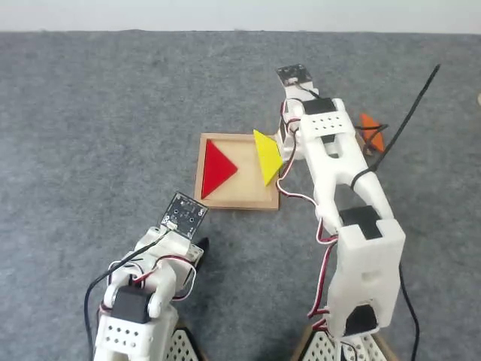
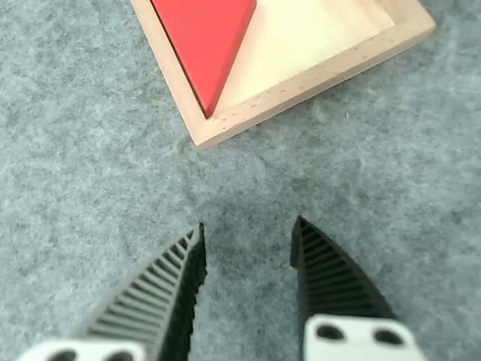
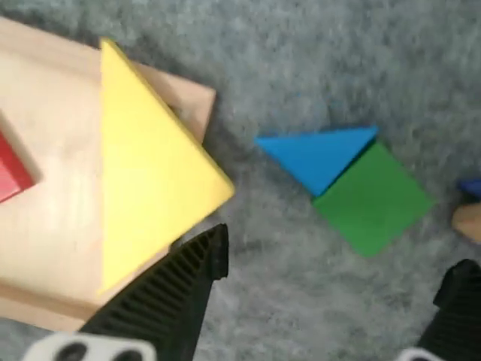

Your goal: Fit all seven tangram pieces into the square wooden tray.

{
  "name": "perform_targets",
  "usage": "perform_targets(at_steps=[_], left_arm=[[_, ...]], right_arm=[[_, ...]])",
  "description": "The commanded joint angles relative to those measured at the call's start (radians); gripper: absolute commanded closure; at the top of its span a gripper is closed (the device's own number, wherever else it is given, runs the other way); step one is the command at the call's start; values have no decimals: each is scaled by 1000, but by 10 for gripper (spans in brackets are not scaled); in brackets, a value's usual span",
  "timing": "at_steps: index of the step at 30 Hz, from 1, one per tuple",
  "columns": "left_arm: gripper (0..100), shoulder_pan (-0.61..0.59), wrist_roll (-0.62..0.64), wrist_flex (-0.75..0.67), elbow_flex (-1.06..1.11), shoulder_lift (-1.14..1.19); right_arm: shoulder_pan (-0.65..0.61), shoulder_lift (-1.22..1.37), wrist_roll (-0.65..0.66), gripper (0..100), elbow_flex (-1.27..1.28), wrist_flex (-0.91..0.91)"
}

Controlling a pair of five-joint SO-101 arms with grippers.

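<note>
Left end effector: is hovering over the grey desk at near left, just short of the tray's near-left corner; jaws standing partly apart, gripping nothing.
Square wooden tray: is lying flat at mid-desk, between the two arms.
Red triangle: is lying flat inside the tray, along its left wall.
Yellow triangle: is resting across the tray's right rim, partly over the tray floor and partly past it.
Right end effector: is hanging at the tray's right side; jaws spread wide, gripping nothing, one finger just beside the yellow triangle's edge.
Blue triangle: is lying on the desk outside the tray, touching the green square.
Green square: is lying flat beside it.
Orange piece: is lying far right, beyond the right arm.
</note>
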Motion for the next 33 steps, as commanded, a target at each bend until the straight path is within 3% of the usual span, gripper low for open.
perform_targets(at_steps=[1, 9, 33], left_arm=[[817, 6, 8, 6, -13, -20], [817, 6, 8, 6, -13, -20], [817, 6, 8, 6, -13, -20]], right_arm=[[-12, -58, 57, 556, -57, -64], [39, 56, 95, 556, -74, -179], [58, 245, 98, 556, -232, -107]])
